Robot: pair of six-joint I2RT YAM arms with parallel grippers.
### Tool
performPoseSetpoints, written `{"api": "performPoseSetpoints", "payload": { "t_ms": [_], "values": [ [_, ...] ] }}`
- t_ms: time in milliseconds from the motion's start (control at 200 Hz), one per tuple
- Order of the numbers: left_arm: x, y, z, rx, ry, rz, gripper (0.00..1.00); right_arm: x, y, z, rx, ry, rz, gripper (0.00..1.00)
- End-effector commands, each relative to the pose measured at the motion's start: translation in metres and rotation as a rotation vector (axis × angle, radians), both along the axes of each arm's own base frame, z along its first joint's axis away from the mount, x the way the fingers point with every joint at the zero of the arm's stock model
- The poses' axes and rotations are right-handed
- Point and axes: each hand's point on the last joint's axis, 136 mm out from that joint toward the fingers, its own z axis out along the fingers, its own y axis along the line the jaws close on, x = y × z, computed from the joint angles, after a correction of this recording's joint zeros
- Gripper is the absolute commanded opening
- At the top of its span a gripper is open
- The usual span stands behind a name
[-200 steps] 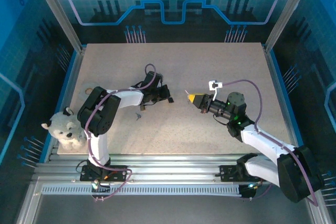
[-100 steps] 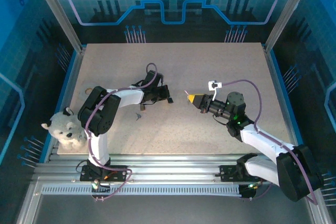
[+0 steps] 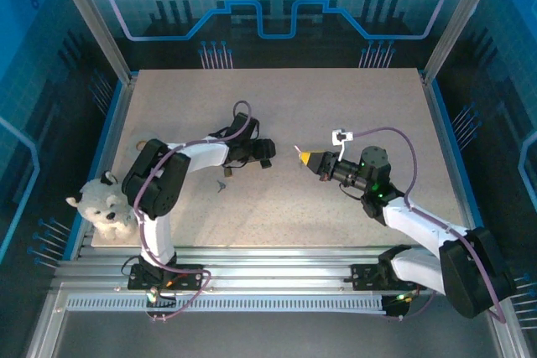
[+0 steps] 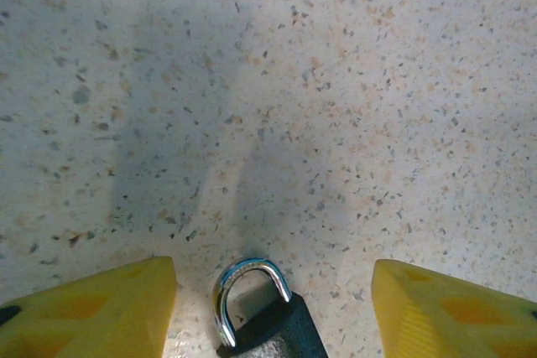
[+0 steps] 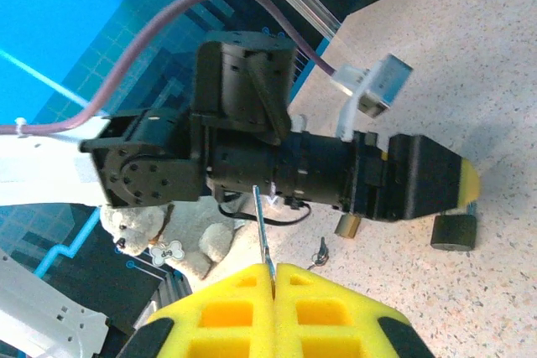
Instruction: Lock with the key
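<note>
A speckled bench [image 3: 336, 106] sits inside a blue-lit enclosure, with a toy dog [image 3: 102, 207] at its lower-left corner in the overhead view. The padlock [image 4: 267, 329] lies on the bench at the bottom centre of the left wrist view, its shackle pointing up-frame. It sits between the fingers of the left gripper [image 4: 273, 278], which are spread wide and touch nothing. The right gripper [image 5: 273, 272], just right of centre overhead, is clenched on the key [image 5: 260, 224], whose blade points to the back left, past the padlock. The step in hand looks like bringing the key to the keyhole, which is hidden. It would go best if the left gripper first pins the lock body steady. Then line the blade up squarely, push gently, and turn only once it is seated.
</note>
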Motion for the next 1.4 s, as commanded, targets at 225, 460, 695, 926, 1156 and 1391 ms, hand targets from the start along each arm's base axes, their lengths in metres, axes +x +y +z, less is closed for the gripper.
{"api": "performPoseSetpoints", "payload": {
  "t_ms": [225, 460, 695, 926, 1156, 1391],
  "values": [
    [-0.021, 0.015, 0.13, -0.036, -0.284, 0.044, 0.98, 0.021, -0.001, -0.032, -0.176, 0.064, -0.074, 0.0],
    [-0.067, 0.045, 0.178, -0.017, -0.366, 0.125, 0.99, 0.03, 0.027, -0.055, -0.317, 0.095, -0.049, 0.0],
    [-0.122, 0.078, 0.212, -0.066, -0.407, 0.168, 0.99, 0.044, 0.049, -0.073, -0.466, 0.118, -0.052, 0.0],
    [-0.153, 0.102, 0.221, -0.048, -0.442, 0.173, 0.99, 0.066, 0.061, -0.095, -0.618, 0.103, -0.074, 0.0],
    [-0.157, 0.108, 0.215, -0.046, -0.452, 0.191, 0.99, 0.083, 0.075, -0.124, -0.687, 0.143, -0.056, 0.0],
    [-0.157, 0.107, 0.212, -0.054, -0.445, 0.189, 0.99, 0.096, 0.077, -0.148, -0.717, 0.202, -0.046, 0.0]
  ]
}}
